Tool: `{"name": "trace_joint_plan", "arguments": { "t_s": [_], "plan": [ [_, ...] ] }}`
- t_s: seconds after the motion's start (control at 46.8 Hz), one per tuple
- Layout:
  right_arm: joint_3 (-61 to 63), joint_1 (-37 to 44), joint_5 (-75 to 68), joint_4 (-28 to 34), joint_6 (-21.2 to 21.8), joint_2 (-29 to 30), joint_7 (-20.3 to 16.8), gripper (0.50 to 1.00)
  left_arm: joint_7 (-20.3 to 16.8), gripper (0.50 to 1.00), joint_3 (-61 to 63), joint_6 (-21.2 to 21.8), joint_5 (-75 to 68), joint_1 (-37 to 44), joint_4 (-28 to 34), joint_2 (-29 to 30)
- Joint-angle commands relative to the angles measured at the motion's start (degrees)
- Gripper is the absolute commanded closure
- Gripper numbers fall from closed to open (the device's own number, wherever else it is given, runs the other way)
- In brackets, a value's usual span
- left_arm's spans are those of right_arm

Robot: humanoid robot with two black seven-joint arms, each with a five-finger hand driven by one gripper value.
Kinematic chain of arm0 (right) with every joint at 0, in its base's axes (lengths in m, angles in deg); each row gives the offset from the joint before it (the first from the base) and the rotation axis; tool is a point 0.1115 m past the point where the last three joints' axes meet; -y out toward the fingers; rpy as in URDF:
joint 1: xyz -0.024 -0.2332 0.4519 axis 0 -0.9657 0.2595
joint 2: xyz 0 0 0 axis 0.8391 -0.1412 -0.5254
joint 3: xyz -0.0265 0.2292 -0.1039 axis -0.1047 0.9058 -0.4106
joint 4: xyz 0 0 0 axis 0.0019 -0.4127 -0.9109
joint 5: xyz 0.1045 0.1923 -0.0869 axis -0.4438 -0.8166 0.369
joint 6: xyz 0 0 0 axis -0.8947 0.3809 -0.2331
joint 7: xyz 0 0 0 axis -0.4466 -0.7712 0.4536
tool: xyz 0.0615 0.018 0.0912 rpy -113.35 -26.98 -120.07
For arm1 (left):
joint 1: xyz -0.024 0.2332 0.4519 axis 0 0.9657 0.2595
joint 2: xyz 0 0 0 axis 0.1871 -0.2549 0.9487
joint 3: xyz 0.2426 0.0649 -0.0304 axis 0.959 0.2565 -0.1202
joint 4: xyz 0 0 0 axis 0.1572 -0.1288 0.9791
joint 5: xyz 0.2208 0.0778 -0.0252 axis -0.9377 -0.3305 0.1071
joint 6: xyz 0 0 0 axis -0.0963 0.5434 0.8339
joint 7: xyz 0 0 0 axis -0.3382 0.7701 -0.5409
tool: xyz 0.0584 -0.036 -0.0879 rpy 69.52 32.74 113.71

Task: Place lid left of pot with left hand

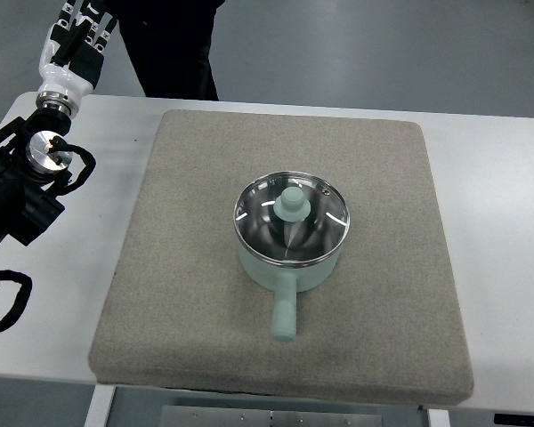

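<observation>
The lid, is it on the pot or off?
On. The lid sits flat on the pot, its knob centred inside the rim.

Even, cool overhead light, fairly bright, no hard shadows. White table (pixel 498 178) close to blown out along the right side. Grey mat (pixel 187 267) flat, texture readable. Glass lid (pixel 291 221) shows bright streak glare at rim and mirror-like reflections inside. Soft faint shadow under the pot handle (pixel 284 316). Focus decent at centre, mild softness overall; left hand (pixel 76 40) at top-left corner slightly blurred. Slight barrel bend at table edges.
</observation>
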Motion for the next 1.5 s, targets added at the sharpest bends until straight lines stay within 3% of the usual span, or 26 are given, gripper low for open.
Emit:
{"name": "trace_joint_plan", "arguments": {
  "t_s": [0.0,1.475],
  "plan": [
    [0.0,-0.02,0.0,0.0,0.0,0.0,0.0,0.576,0.0,0.506,-0.03,-0.03,0.1,-0.06,0.0,-0.03],
    [0.0,-0.02,0.0,0.0,0.0,0.0,0.0,0.576,-0.08,0.506,-2.23,0.59,-0.69,-0.33,-1.32,0.5]
  ]
}}
